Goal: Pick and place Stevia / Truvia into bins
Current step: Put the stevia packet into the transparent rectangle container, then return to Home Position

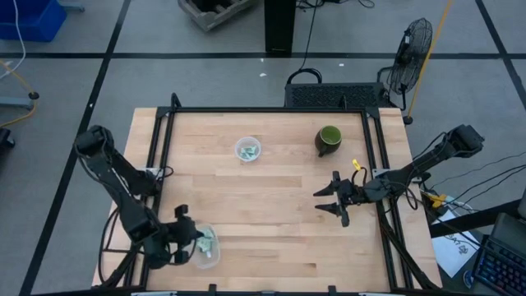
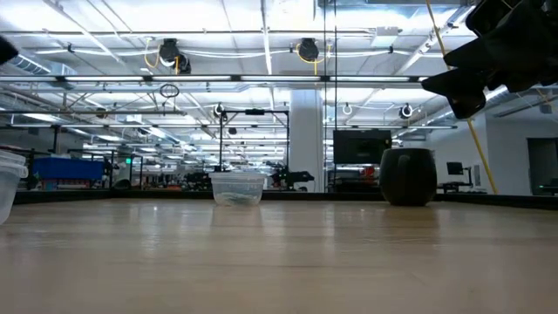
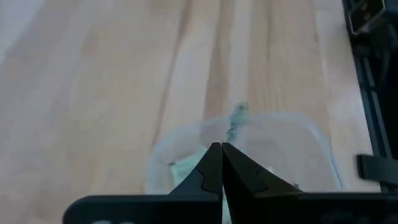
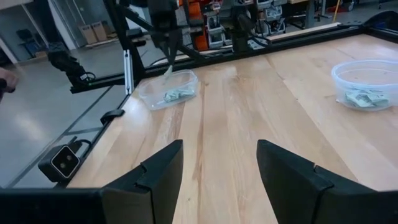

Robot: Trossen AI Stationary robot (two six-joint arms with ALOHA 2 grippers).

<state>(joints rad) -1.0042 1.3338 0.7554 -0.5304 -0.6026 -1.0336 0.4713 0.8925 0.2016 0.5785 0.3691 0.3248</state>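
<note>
Your pale wooden table on grey concrete: left gripper pinching a green-white sachet above the near-left clear oval tub, right gripper spread wide, empty.

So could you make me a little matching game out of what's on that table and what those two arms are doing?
Things:
1. left gripper
2. right gripper
3. round cup
4. dark green mug

States or places:
A. far side of the table, right of middle, no sachets seen in it
B. fingers shut on a sachet, over the oval tub at the near left corner
C. fingers spread open above bare wood, holding nothing
D. far side near the middle, a few sachets inside

Pairs: 1-B, 2-C, 3-D, 4-A
</note>
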